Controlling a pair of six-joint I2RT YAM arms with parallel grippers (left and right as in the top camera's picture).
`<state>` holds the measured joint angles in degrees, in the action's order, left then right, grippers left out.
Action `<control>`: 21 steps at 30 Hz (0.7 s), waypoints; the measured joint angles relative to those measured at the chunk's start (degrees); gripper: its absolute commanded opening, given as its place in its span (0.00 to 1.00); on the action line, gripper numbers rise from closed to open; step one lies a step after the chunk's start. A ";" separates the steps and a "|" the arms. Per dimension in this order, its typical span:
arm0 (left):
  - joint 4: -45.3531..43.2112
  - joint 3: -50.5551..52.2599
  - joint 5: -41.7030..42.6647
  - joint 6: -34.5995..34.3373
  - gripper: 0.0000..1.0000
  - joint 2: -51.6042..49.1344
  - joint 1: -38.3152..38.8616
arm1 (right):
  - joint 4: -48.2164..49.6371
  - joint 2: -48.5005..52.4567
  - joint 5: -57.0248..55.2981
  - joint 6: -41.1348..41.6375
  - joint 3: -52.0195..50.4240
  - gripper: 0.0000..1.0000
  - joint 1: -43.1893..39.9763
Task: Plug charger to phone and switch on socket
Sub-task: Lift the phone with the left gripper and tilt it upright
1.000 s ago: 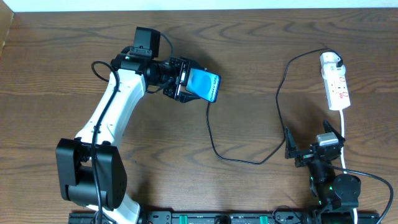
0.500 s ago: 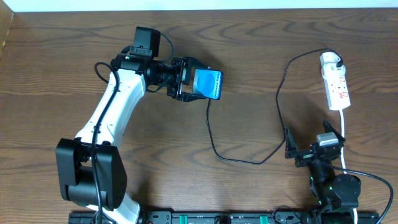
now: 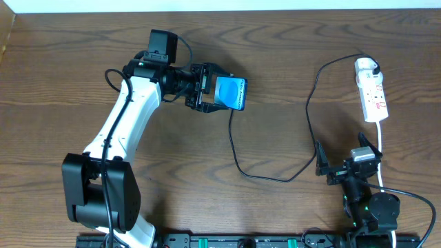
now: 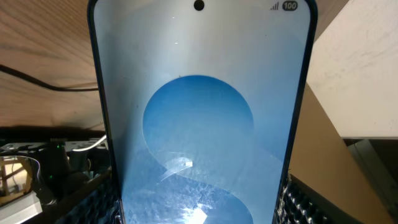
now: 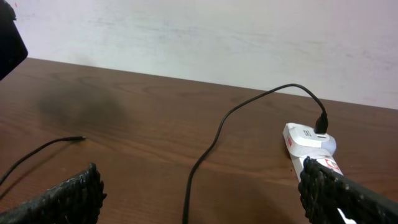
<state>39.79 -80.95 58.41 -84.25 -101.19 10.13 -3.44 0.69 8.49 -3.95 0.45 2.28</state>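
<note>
**Phone clamped at left, cable tip loose, right gripper wide open**

At about 11 o'clock on the table (image 3: 69, 69), the left gripper (image 3: 209, 89) is clamped on the phone (image 3: 229, 94), whose blue screen faces the wrist camera. Just at the phone's 6 o'clock, the charger (image 3: 238, 162) ends in a small tip (image 5: 83, 138) that lies free on the table, not plugged in. The black cable loops toward 5 o'clock, then climbs to its plug head (image 3: 365, 67), seated in the far end of the socket (image 3: 372, 93) at 2 o'clock. At 4 o'clock the right gripper (image 3: 343, 148) sits with fingers spread wide, holding nothing.
</note>
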 measured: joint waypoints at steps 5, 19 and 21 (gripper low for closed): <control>0.02 0.00 -3.91 0.57 0.61 0.00 0.00 | 0.00 0.00 0.00 0.00 0.00 0.99 0.00; 1.99 0.00 -35.15 17.22 0.61 0.00 0.92 | 0.00 0.00 0.00 0.00 0.00 0.99 0.00; 3.72 0.00 -38.40 18.84 0.61 0.00 1.57 | 0.00 0.00 0.00 0.00 0.00 0.99 0.00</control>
<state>43.51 -80.95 20.01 -65.41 -101.19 11.70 -3.44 0.69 8.49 -3.95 0.45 2.28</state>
